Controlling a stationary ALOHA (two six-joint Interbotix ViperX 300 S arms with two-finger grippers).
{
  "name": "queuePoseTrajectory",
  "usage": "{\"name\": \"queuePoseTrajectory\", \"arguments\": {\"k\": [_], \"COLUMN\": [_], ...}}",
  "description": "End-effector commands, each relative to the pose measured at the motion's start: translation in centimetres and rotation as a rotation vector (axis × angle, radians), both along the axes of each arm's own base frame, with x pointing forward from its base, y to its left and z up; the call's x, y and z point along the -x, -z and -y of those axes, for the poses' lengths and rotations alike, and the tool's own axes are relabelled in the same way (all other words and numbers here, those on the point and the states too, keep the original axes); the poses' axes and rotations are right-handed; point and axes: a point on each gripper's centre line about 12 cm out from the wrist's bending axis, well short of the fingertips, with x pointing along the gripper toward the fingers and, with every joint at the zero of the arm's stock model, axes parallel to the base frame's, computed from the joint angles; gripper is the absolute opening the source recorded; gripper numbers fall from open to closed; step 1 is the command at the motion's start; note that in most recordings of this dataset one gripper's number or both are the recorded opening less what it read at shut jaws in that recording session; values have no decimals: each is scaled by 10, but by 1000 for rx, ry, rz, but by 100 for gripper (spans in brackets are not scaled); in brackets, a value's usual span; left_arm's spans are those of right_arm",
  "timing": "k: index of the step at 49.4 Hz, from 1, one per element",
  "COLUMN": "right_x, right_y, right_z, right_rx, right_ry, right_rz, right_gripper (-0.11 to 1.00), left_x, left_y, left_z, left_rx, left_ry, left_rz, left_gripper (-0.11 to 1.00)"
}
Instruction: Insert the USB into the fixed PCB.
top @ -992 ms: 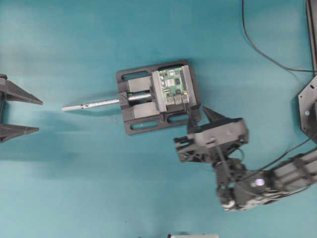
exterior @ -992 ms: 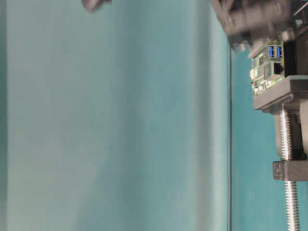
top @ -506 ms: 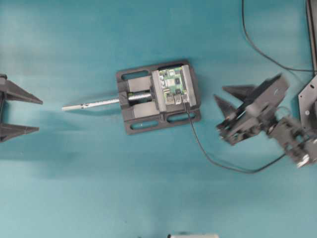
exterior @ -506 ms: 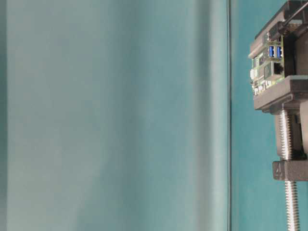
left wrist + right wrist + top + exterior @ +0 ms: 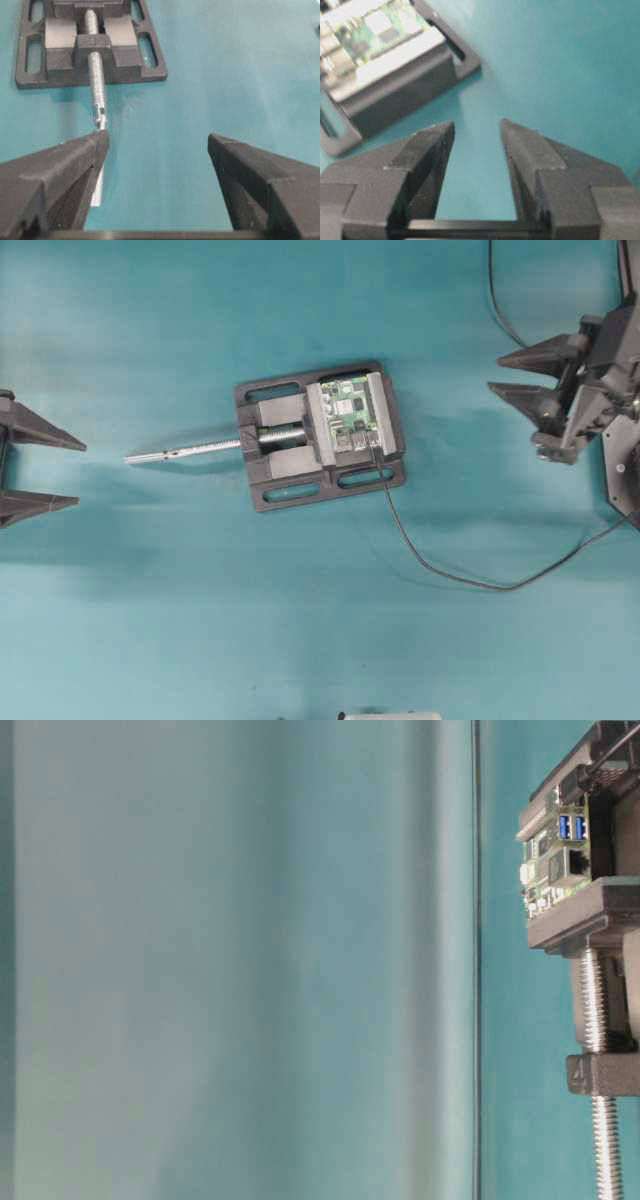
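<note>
The green fixed PCB (image 5: 352, 412) is clamped in a black vise (image 5: 290, 445) at the table's middle. The USB (image 5: 376, 450) stands with its plug at the board's near-right edge, and its thin black cable (image 5: 450, 576) trails off to the right. No gripper touches it. My right gripper (image 5: 496, 375) hovers open and empty at the far right, well away from the vise. Its wrist view shows the fingers (image 5: 427, 145) apart over bare mat, with the PCB (image 5: 375, 25) at upper left. My left gripper (image 5: 81, 474) is open at the left edge, beyond the screw rod (image 5: 97, 82).
A thicker black cable (image 5: 505, 320) runs down from the top right. A dark arm mount (image 5: 625, 460) sits at the right edge. The vise's screw rod (image 5: 180, 451) sticks out to the left. A small white object (image 5: 390, 716) peeks in at the bottom edge.
My right gripper has drawn back from the vise's right corner, up and to the far right, leaving the USB at the board with its cable now in view. The left arm stayed still.
</note>
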Motion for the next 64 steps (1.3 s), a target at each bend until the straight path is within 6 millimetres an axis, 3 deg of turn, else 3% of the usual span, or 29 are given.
{"name": "queuePoseTrajectory", "arguments": {"k": [1, 21, 50, 64], "right_x": [5, 29, 30, 27], "right_y": [-3, 9, 7, 10], "right_z": [-2, -20, -22, -36], "right_rx": [23, -17, -25, -93], "right_ry": [-46, -181, -194, -305], "right_rz": [11, 28, 40, -37], "right_gripper": [47, 47, 48, 48], "left_x": [-2, -2, -2, -2], "left_y": [-4, -4, -4, -4], "left_z": [0, 0, 0, 0], "left_rx": [8, 8, 8, 8], "left_ry": [-4, -2, -4, -4], "left_rz": [13, 12, 12, 12], "left_gripper": [96, 96, 96, 96]}}
